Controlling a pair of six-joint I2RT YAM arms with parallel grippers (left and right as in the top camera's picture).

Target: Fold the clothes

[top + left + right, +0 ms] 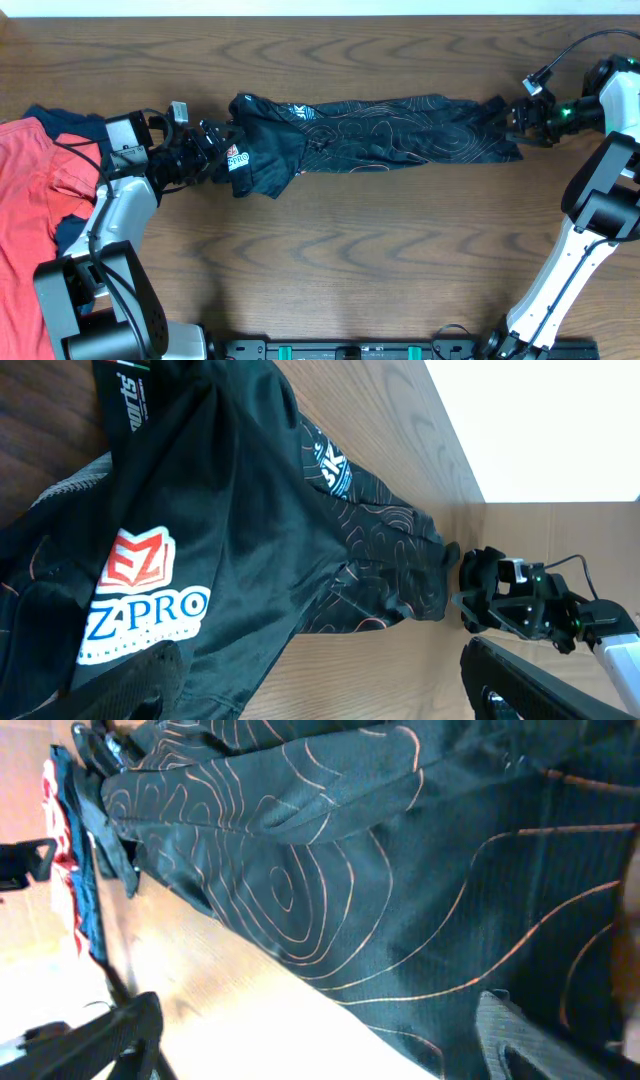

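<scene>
1. Across the table's (350,260) far side, the black jersey (380,130) lies stretched lengthwise, probably to flatten it for folding.
2. The left gripper (220,150) and right gripper (506,116) flank its ends, jaws apart.

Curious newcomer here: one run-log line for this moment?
black jersey: stretched across table | left gripper: open at logo end | right gripper: open at other end
</scene>
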